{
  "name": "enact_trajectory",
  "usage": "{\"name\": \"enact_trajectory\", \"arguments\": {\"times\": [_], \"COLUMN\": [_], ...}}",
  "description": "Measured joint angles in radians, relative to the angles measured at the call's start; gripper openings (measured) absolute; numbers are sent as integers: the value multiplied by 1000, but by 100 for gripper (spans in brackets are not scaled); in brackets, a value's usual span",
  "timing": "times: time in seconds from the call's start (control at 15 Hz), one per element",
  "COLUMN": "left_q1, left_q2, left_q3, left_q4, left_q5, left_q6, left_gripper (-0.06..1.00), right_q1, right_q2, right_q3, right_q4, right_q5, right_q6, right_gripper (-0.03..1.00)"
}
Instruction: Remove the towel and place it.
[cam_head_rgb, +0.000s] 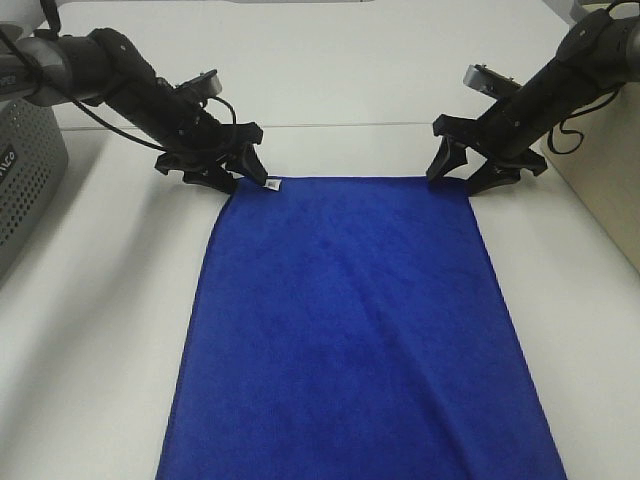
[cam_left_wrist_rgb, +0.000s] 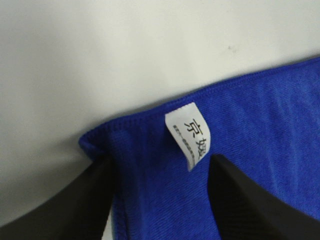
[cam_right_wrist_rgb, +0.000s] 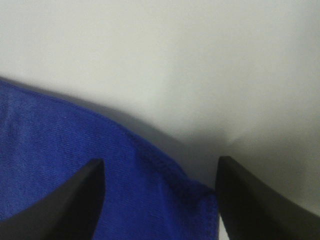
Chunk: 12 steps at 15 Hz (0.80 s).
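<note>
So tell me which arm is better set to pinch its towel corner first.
Left, narrowly. The left claw straddles the towel corner, with cloth and the white tag filling its open gap. The right claw is open too, but its corner ends at the gap's edge.

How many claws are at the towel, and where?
2. The left claw is open over the towel's far left corner, by the white tag; the right claw over its far right corner. None hidden.
</note>
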<state>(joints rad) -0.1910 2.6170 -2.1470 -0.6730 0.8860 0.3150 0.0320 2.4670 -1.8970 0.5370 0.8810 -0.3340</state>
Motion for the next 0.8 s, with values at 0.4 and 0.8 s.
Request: {"name": "enact_trajectory", "arguments": {"times": [0.4, 0.8], "left_q1": [-10, -11], "left_q2": [12, 20], "left_q3": [-4, -4], "left_q4": [-7, -6], "left_q5": [-10, -5], "left_q6": [2, 48], "left_gripper": [33, 0], "right_q1": [24, 24], "right_q2": [11, 15], "right_q3": [-1, -1], "right_q4": [-11, -42], "right_q5": [-24, -30], "right_q6": [-13, -27], "right_gripper": [42, 2]}}
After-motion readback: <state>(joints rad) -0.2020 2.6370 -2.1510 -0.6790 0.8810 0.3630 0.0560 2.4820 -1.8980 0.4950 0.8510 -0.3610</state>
